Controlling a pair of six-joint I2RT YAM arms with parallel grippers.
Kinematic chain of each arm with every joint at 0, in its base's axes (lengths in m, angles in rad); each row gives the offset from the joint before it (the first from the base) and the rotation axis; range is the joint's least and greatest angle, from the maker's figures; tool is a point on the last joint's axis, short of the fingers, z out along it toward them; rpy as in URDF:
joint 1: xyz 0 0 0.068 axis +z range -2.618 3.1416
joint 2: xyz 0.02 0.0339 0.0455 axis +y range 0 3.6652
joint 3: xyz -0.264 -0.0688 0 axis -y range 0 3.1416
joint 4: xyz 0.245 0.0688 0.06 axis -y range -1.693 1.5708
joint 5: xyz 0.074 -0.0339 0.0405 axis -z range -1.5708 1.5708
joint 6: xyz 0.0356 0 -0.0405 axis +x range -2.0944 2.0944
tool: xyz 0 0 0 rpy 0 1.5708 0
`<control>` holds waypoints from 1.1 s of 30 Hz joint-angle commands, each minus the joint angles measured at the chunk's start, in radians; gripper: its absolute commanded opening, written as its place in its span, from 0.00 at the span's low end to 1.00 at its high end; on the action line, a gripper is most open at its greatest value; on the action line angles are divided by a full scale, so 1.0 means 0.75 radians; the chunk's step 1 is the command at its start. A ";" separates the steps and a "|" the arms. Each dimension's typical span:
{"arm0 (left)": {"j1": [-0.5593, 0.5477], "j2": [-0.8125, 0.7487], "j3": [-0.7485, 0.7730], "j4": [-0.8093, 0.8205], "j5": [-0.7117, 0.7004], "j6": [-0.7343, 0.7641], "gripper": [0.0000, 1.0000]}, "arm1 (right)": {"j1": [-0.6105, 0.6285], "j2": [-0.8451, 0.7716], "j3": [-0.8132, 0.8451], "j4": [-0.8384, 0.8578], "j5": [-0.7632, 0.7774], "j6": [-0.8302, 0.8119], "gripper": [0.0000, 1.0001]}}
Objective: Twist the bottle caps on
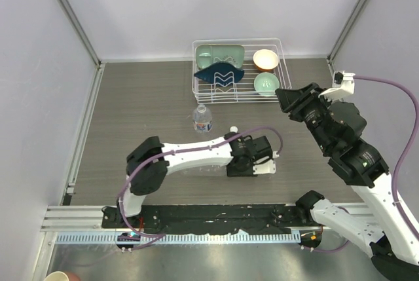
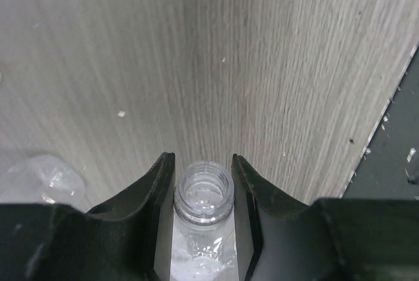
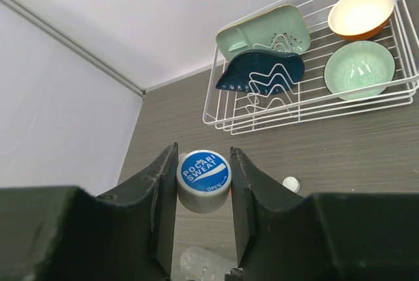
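While the left pincer [image 2: 202,158] clamps the clear unlabelled plastic bottle [image 2: 203,213] at its bare threaded neck, the right pincer [image 3: 203,149] holds a round blue-topped cap [image 3: 204,173]; a tiny white cap [image 1: 233,130] lies on the grey bench [image 1: 144,111] at 4 o'clock from the blue-labelled clear bottle [image 1: 202,118].

1. We see a grey wood-grain surface [image 1: 131,111], dotted with a few pale specks in the left wrist view.
2. A white wire rack [image 1: 239,95] sits at its far edge.
3. A bottle [image 1: 202,118] with a blue-and-white label stands upright near the middle, in front of the rack.
4. A small white cap [image 1: 233,130] lies near the bottle's right, not touching it.
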 commanded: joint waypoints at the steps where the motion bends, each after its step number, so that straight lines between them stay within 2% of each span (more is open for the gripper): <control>1: -0.019 0.104 0.060 0.092 -0.044 0.053 0.06 | -0.001 0.017 0.082 -0.014 0.068 -0.069 0.01; 6: -0.019 0.154 0.103 0.128 0.007 0.055 0.11 | -0.001 0.017 0.105 -0.030 0.076 -0.104 0.01; 8: -0.019 0.158 0.105 0.135 0.024 0.042 0.27 | -0.001 0.011 0.098 -0.038 0.087 -0.116 0.01; 9: -0.021 0.164 0.107 0.133 0.028 0.026 0.54 | -0.003 0.009 0.092 -0.040 0.091 -0.118 0.01; 11: -0.021 0.160 0.099 0.149 0.044 0.014 0.71 | -0.001 0.009 0.092 -0.042 0.091 -0.129 0.01; 12: -0.021 0.142 0.093 0.159 0.050 0.008 0.87 | -0.001 0.011 0.096 -0.051 0.089 -0.131 0.01; 13: -0.021 0.135 0.079 0.165 0.052 0.002 0.94 | -0.001 0.017 0.098 -0.053 0.091 -0.137 0.01; 15: -0.021 0.121 0.077 0.165 0.063 -0.005 1.00 | -0.001 0.019 0.107 -0.059 0.091 -0.145 0.01; 23: -0.013 -0.057 0.030 0.116 0.054 0.014 1.00 | -0.001 0.023 0.135 -0.085 0.082 -0.153 0.02; 28: 0.103 -0.212 -0.027 0.094 0.103 0.116 1.00 | -0.001 0.023 0.148 -0.092 0.074 -0.153 0.02; 33: 0.224 -0.309 -0.167 0.202 0.079 0.292 1.00 | -0.001 0.035 0.154 -0.079 0.056 -0.153 0.02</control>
